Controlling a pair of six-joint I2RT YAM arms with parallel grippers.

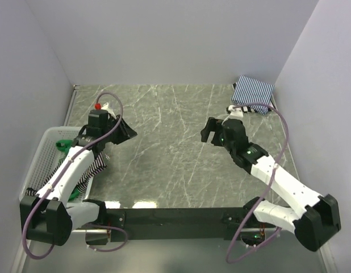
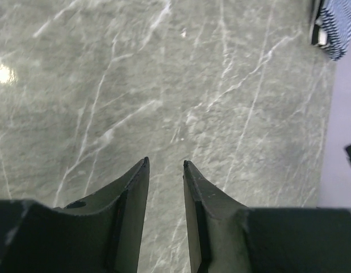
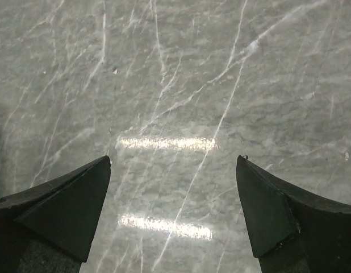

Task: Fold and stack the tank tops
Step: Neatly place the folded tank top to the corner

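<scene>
The left fingers [image 2: 130,205] hang over the bare marble desk [image 1: 164,148], at its left side just beside the basket [image 1: 42,151]. They stand partly open with a narrow gap between them, and nothing is held in that gap. The right fingers [image 3: 73,210] hover over the right half of the desk, spread wide apart and holding nothing; through the wide space between them only the veined stone and two bright reflections of light show

One thin navy-and-white striped tank top [image 1: 254,89] lies folded into a neat block in the far right corner of the desk, close to the walls. A bit of broad black-and-white striped cloth [image 1: 250,108] shows at its near edge, touching it; whether it lies under the folded block I cannot tell. The left wrist view catches the corner of the folded top at its upper right edge

Another striped tank top [image 1: 91,169] lies crumpled in the white basket, partly hidden by the left arm, with a green thing [image 1: 65,145] beside it in the basket
</scene>
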